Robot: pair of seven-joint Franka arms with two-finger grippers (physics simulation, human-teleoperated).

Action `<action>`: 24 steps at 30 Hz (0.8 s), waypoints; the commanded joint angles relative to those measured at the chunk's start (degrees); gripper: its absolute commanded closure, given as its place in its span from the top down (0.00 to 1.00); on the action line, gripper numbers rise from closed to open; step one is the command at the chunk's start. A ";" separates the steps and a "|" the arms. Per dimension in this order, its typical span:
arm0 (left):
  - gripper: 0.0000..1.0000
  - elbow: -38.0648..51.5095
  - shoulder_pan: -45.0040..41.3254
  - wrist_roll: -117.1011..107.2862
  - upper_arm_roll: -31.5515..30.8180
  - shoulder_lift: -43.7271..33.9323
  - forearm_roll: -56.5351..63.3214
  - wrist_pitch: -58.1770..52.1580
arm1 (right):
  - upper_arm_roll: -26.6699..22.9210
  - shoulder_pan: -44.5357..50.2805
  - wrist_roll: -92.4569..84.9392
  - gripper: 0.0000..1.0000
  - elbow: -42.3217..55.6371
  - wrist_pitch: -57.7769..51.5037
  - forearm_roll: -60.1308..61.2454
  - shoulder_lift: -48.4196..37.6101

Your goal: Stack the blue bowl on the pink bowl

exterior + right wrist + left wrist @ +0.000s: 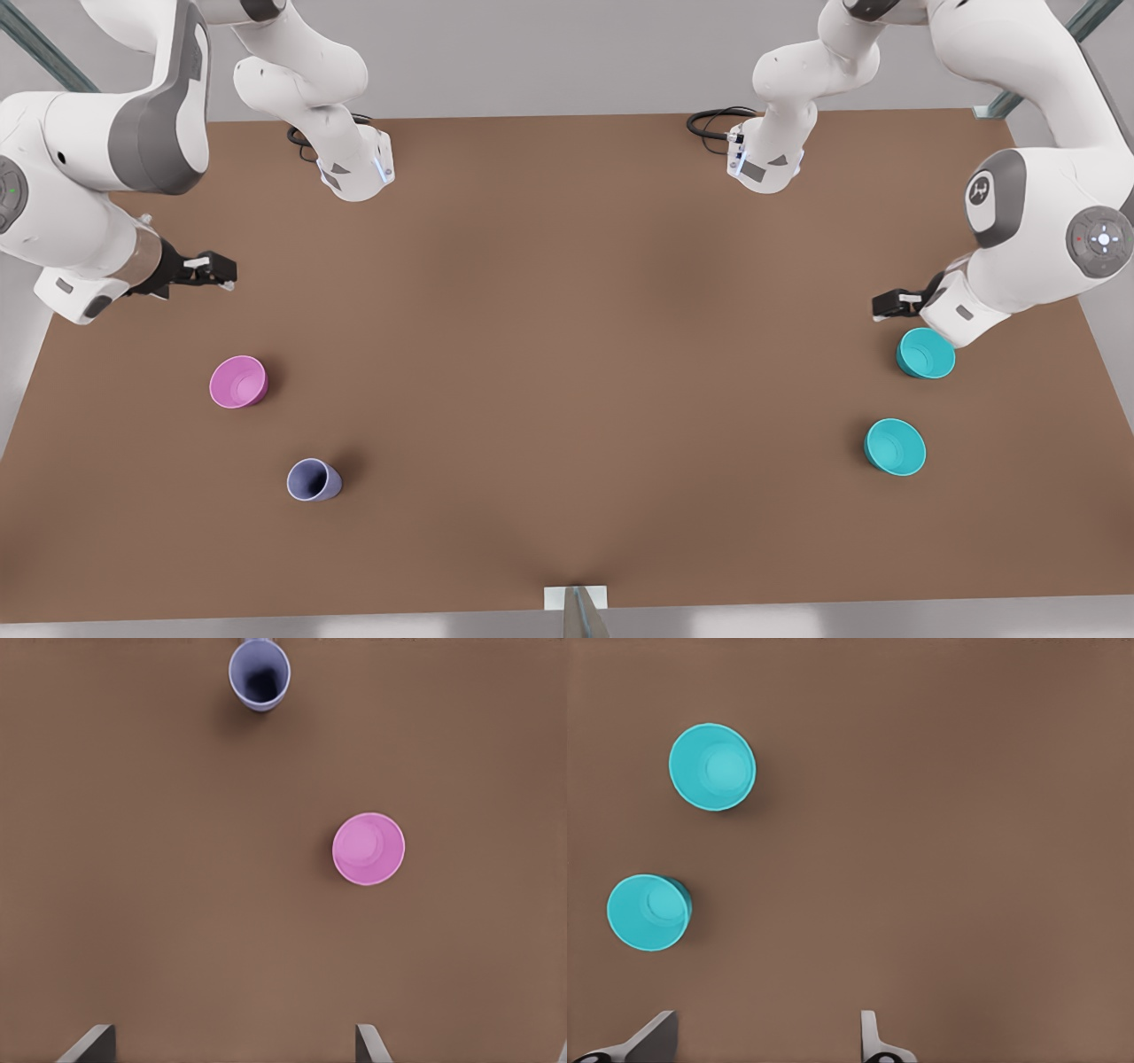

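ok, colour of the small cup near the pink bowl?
Lavender-blue cup, plain; clearest in the right wrist view.

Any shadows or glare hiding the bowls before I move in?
Front view: soft shadows sit beside the pink bowl and lavender cup, hiding nothing, no glare. Left wrist view: both teal bowls evenly lit. Right wrist view: cup's inside looks dark, pink bowl clear.

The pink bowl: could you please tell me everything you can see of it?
The pink bowl is small, round and plain, of smooth magenta plastic by its look. It stands upright and empty on the brown table, at the front view's left. Nothing touches it: the lavender cup stands apart, and the open right gripper hovers clear of it.
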 commanded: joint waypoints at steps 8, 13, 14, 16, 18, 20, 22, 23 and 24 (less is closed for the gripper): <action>1.00 0.37 3.66 1.47 -0.02 -0.38 -2.35 -0.84 | -0.30 -11.74 -11.22 1.00 4.88 13.75 -4.39 19.14; 1.00 0.37 3.75 2.17 -0.46 -0.38 -2.53 -2.07 | -0.13 -15.88 -10.61 1.00 -2.24 29.75 0.27 24.24; 1.00 0.37 3.75 2.17 -0.37 -0.38 -2.44 -2.07 | -0.13 -17.28 -10.69 1.00 -3.03 31.42 2.20 24.68; 1.00 0.20 3.48 2.17 -0.72 -0.37 -4.20 -3.30 | -0.04 -20.10 -11.31 1.00 -3.55 33.18 3.70 25.74; 1.00 0.29 4.10 2.17 -0.64 -0.81 -4.20 -4.36 | 0.14 -21.59 -12.18 1.00 -8.03 35.73 6.51 25.30; 1.00 0.29 4.10 2.26 -0.64 -0.81 -4.20 -4.45 | 0.14 -21.94 -12.98 1.00 -14.80 40.91 7.22 22.93; 1.00 0.29 4.89 2.26 -0.64 -0.81 -4.11 -5.24 | 0.14 -21.94 -12.98 1.00 -19.11 45.31 8.80 22.31; 1.00 0.29 5.33 2.26 -0.64 -0.81 -4.11 -5.59 | 0.14 -22.03 -13.07 1.00 -20.87 47.42 9.68 22.40; 1.00 0.29 5.59 2.26 -0.64 -0.73 -4.11 -6.03 | 0.14 -22.47 -13.07 1.00 -22.01 48.48 9.68 22.40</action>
